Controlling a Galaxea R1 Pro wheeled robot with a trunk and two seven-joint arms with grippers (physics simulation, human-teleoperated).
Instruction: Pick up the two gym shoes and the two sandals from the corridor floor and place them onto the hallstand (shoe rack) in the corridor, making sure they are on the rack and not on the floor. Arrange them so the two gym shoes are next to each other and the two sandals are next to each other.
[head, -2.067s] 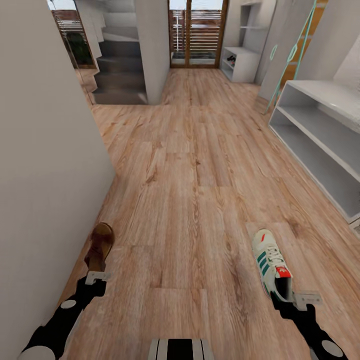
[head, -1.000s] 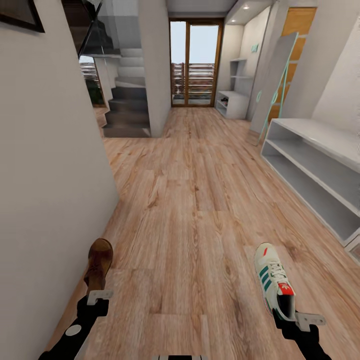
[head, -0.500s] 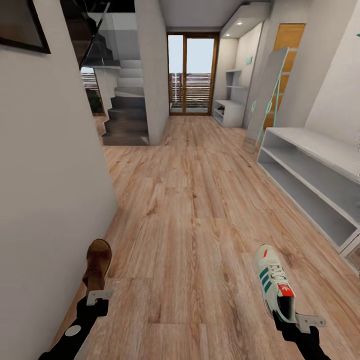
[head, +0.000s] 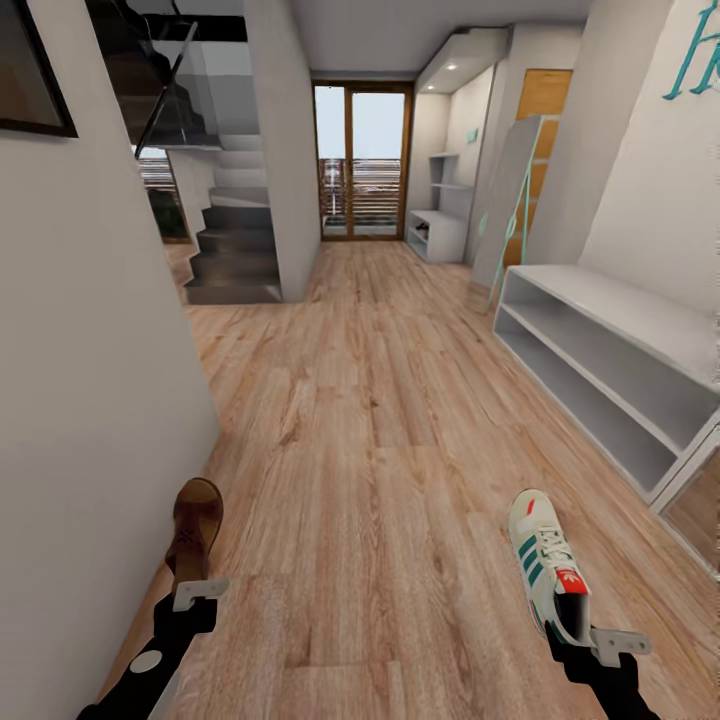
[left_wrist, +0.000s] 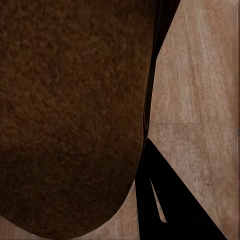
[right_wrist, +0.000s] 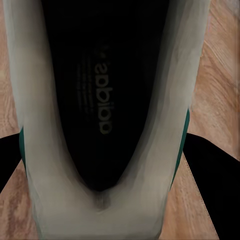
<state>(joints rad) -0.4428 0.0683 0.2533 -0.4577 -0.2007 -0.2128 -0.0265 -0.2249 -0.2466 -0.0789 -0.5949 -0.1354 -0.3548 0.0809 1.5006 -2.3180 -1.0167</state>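
My left gripper is shut on the heel end of a brown sandal, held above the corridor floor close to the left wall. The sandal's brown sole sits right against the left wrist camera. At the lower right, my right gripper is shut on the heel of a white gym shoe with green stripes and a red tongue. Its dark insole faces the right wrist camera. The light-grey hallstand stands ahead along the right wall. The second gym shoe and second sandal are out of view.
A grey wall runs close along my left side. Farther on are a staircase, a glass door, a small white unit and a tall panel leaning on the right wall. Bare planks stretch ahead.
The camera has tilted up and turned, so the corridor and hallstand sit lower and further left in the picture. Both grippers keep the same hold on sandal and gym shoe.
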